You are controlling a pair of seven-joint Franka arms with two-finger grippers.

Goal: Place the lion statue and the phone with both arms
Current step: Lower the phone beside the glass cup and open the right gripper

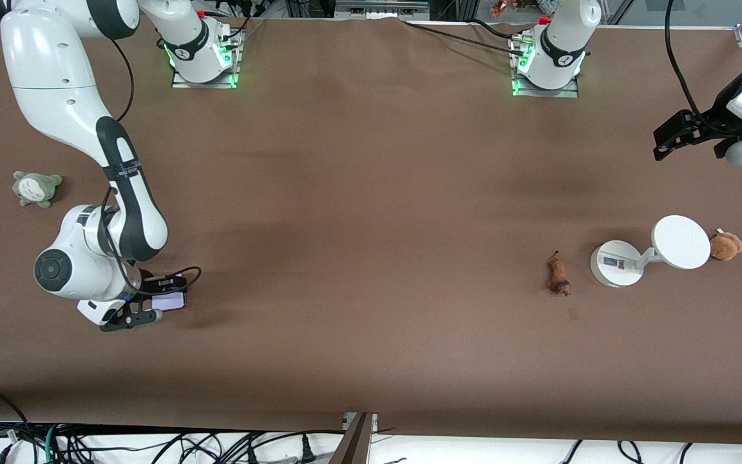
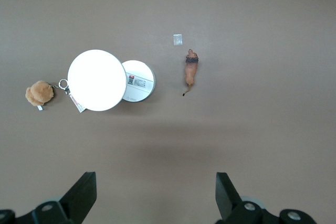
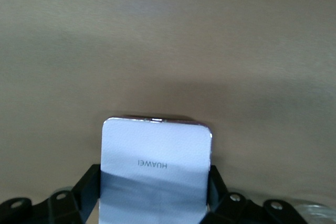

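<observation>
Lavender phone (image 3: 155, 169) sits clamped in our right tool (image 1: 152, 308) near the worktop's (image 1: 371, 193) front edge — we lower it flat; left tool (image 1: 690, 138) hangs open above the bare table.

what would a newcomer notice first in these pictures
First, the right pincer low at the right arm's end of the table, shut on the pale phone. Next, the white stand toward the left arm's end, with the small lion statue lying beside it and a brown plush toy at its disc end. The left pincer hangs open above the table.
</observation>
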